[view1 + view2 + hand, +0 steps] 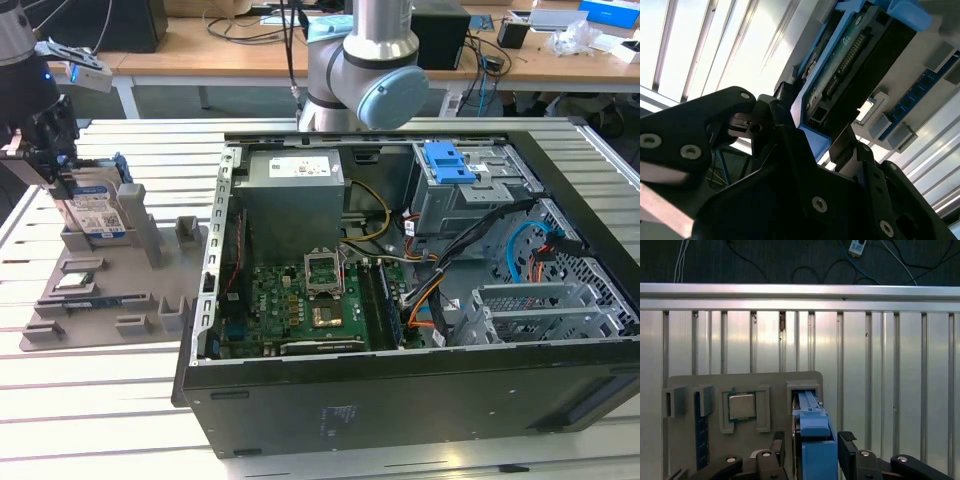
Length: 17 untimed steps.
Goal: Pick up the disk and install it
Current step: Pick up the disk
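Hand (62,185): black two-finger type, set narrowly apart, fingers (847,440) straddling the disk's top edge with slight gaps in the first wrist view.

Disk (95,215): flat silver hard drive in blue plastic carrier, standing upright in a grey moulded parts tray (100,300).

Tray on slatted aluminium counter (100,400), at the exterior view's left, beside an open black computer case (400,400).

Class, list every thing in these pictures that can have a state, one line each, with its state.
disk, standing on edge in a slot of the grey holder tray, not installed
gripper, straddling the disk's top end; grip cannot be judged
computer case, lying on its side, open
blue bracket, mounted atop the drive cage
processor, lying flat in a tray pocket
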### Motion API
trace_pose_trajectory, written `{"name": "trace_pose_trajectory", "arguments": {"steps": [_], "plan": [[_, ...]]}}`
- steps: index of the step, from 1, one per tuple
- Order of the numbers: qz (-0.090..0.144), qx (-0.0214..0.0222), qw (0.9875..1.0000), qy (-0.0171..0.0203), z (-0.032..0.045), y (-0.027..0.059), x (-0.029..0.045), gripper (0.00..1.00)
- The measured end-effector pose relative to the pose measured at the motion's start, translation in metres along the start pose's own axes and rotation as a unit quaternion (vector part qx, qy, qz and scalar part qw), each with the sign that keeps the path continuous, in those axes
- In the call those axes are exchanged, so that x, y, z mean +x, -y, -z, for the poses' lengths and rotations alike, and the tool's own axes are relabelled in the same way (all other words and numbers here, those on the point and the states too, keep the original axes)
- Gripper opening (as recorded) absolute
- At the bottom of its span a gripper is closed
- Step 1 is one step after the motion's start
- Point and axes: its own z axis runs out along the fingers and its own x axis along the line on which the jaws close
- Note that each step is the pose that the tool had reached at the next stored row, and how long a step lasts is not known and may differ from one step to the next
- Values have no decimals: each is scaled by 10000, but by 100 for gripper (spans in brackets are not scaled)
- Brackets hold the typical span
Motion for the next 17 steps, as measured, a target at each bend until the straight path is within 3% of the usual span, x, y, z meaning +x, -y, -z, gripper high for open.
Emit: {"name": "trace_pose_trajectory", "arguments": {"steps": [2, 5, 17], "plan": [[1, 0, 10000, 0, -1, 0, 0, 53], [1, 0, 10000, 0, -1, 0, 0, 37], [3, 0, 10000, 0, -3, 0, 0, 37]]}}
